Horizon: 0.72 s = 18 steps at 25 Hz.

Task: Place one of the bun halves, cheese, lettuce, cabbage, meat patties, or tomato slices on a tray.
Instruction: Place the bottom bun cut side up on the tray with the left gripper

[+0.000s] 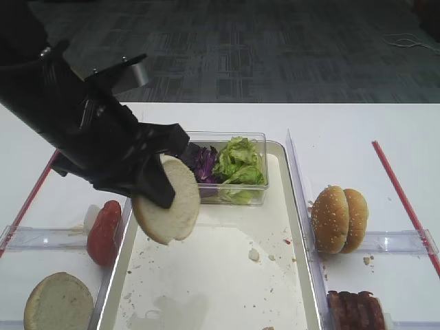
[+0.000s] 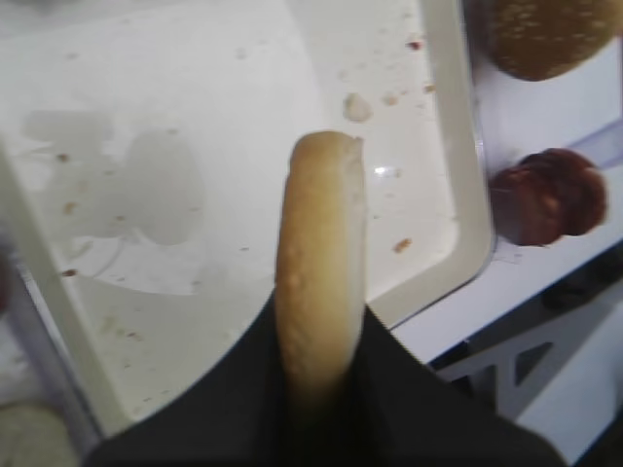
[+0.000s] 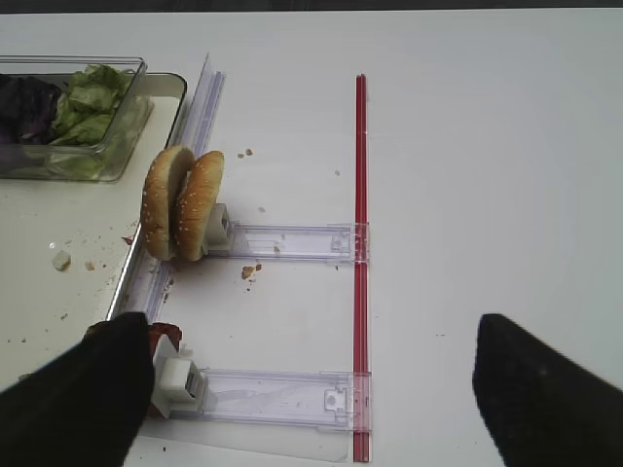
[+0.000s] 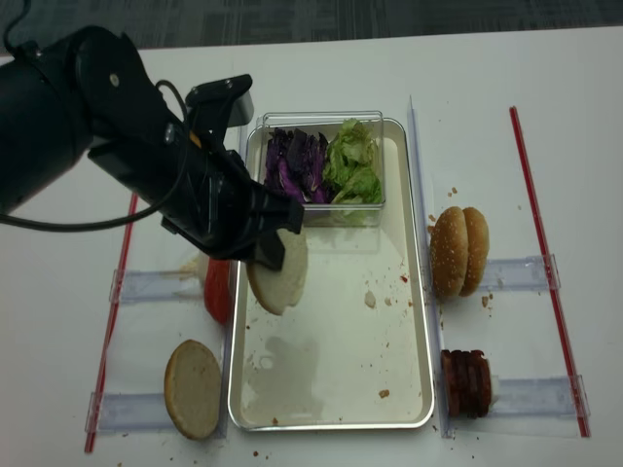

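A rough beige bun half (image 4: 193, 387) lies at seven o'clock beside the tray (image 4: 401, 321). Above the tray's nine o'clock edge the left gripper (image 4: 269, 249) pinches the pale bun half (image 4: 280, 274) on edge, clear of the surface. The right gripper's fingers (image 3: 92, 389) stand spread. At twelve o'clock sit cabbage (image 4: 292, 163) and lettuce (image 4: 352, 165)

Bare tray (image 4: 341, 360) floor; clear box (image 4: 321, 161) behind.
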Available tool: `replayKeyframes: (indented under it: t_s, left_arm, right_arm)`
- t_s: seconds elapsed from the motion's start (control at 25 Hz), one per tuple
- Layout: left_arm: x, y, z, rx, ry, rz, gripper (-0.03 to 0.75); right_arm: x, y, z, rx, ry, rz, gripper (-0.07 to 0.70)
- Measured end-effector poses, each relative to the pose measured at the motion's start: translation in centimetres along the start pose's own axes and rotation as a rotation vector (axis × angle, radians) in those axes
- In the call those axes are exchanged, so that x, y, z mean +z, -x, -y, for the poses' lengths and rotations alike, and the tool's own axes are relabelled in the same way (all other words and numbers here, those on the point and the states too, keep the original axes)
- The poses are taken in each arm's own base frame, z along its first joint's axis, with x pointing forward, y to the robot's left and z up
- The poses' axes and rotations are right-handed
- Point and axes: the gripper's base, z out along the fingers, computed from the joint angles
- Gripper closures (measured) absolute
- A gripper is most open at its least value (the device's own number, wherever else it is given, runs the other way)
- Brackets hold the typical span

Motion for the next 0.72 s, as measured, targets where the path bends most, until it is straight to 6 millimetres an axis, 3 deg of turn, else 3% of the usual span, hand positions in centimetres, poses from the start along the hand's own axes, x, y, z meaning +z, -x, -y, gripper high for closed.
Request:
replayKeyframes:
  t_s: [0.2, 0.4, 0.72]
  left_arm:
    - [-0.1, 0.4, 1.7, 0.023, -0.194, 0.035, 0.629]
    - [0.4, 0.8, 1.9, 0.001, -0.235, 0.048, 0.629]
    - [5.2, 1.8, -0.1, -0.047, -0.203, -0.065, 0.629]
  right_arm:
    - [0.0, 0.0, 0.0, 0.000, 0.000, 0.000, -0.058]
    - [0.0, 0.0, 0.0, 0.000, 0.000, 0.000, -0.058]
    - [0.0, 0.0, 0.0, 0.000, 0.000, 0.000, -0.058]
